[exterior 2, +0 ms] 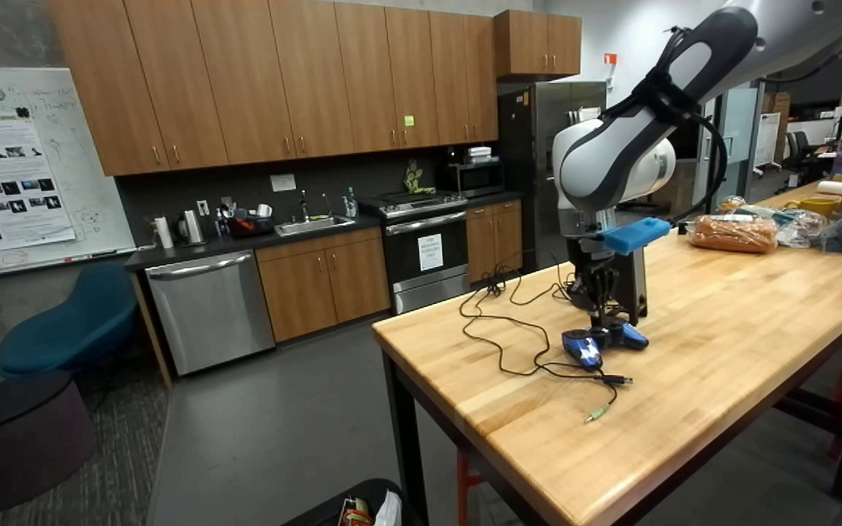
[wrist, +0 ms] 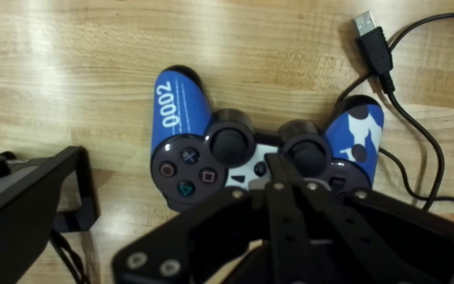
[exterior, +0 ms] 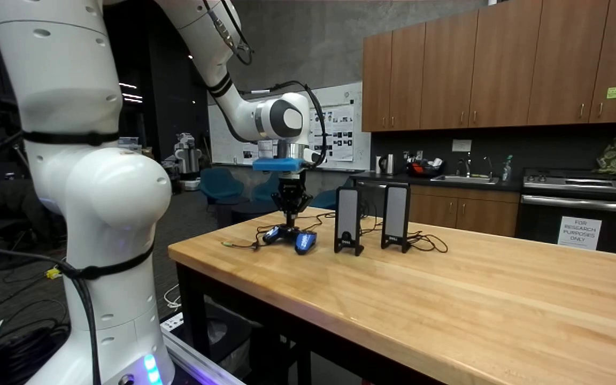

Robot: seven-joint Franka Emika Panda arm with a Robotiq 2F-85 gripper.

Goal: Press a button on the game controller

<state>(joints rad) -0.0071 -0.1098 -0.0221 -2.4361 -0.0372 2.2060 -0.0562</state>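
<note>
Pointing down, the gripper (wrist: 284, 167) has its fingers clenched together, and the game controller (wrist: 266, 150) sits directly beneath them on a pale wooden table (exterior: 447, 299). Beside the gripper stand two upright speakers (exterior: 396, 211); well beyond it, in both exterior views, are brown wall cabinets (exterior 2: 245, 80), a sink (exterior 2: 319, 227) and a stove (exterior 2: 408, 252). In the wrist view the fingers cover part of the controller's middle (whether the tips touch it, I cannot tell), and a speaker is cut off at the left edge.
</note>
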